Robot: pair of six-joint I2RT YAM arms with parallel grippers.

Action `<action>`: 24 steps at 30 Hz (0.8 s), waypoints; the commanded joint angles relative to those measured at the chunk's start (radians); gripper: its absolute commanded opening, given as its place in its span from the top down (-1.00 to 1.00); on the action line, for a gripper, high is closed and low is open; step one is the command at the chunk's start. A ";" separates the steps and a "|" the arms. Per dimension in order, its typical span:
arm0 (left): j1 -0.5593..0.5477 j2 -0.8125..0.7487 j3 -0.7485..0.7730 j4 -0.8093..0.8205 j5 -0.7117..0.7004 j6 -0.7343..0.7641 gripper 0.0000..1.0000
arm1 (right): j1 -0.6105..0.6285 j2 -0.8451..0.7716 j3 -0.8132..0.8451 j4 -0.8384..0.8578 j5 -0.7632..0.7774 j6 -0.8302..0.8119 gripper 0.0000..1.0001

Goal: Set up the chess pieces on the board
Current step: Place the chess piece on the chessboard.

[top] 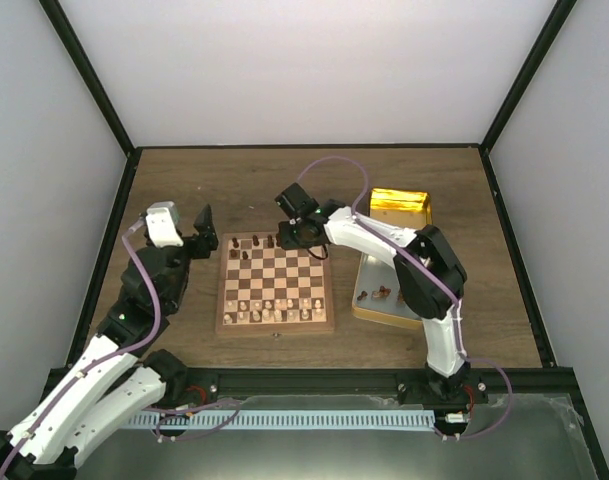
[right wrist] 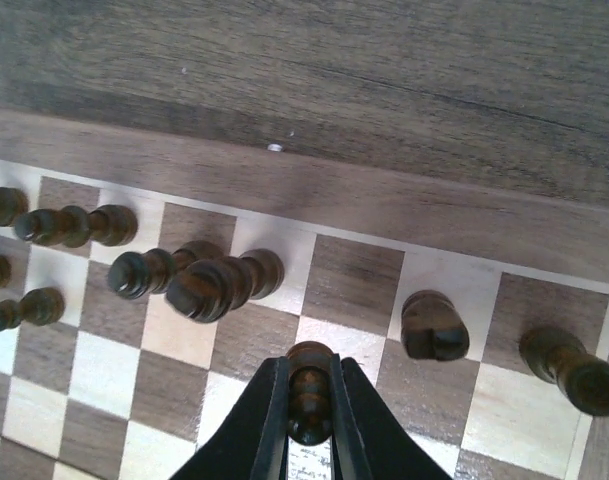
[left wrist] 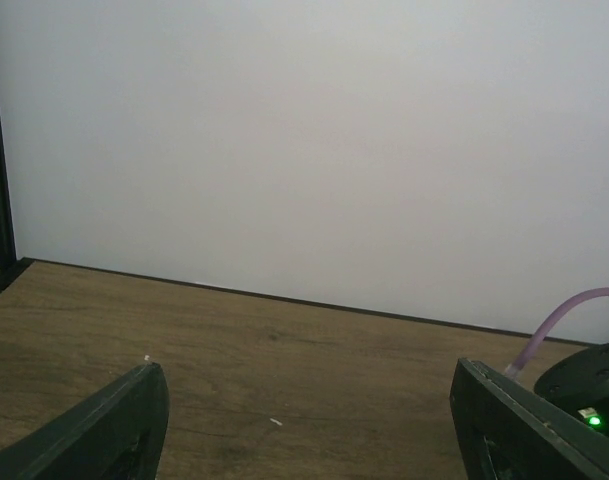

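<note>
Placing step: right gripper (right wrist: 309, 388), clamped on a dark chess piece (right wrist: 310, 358) over the board (right wrist: 384, 205) toward the bench's far edge, should next lower it squarely.

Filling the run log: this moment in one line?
right gripper: shut on dark chess piece, at far rows of board | left gripper: open, empty, beside board

1. We see the chess pieces (right wrist: 222, 285) as dark turned wood with a soft gloss.
2. The board (right wrist: 384, 200) looks to us like smooth, satin wood.
3. The worktop (right wrist: 384, 60) shows matt wood grain.
4. The tin (top: 399, 205) gleams, gold metal.
</note>
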 commanded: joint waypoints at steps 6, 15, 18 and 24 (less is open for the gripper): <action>0.004 -0.006 -0.014 0.009 -0.009 0.005 -0.58 | 0.010 0.063 0.101 -0.060 0.023 -0.021 0.90; 0.004 -0.005 -0.016 0.007 -0.010 0.002 -0.58 | 0.032 0.101 0.154 -0.168 0.042 -0.046 0.90; 0.004 -0.005 -0.014 0.005 -0.012 0.002 -0.58 | 0.032 0.100 0.146 -0.202 0.063 -0.045 0.90; 0.004 -0.009 -0.015 0.003 -0.014 0.002 -0.58 | 0.028 0.044 0.048 -0.205 0.119 -0.050 0.89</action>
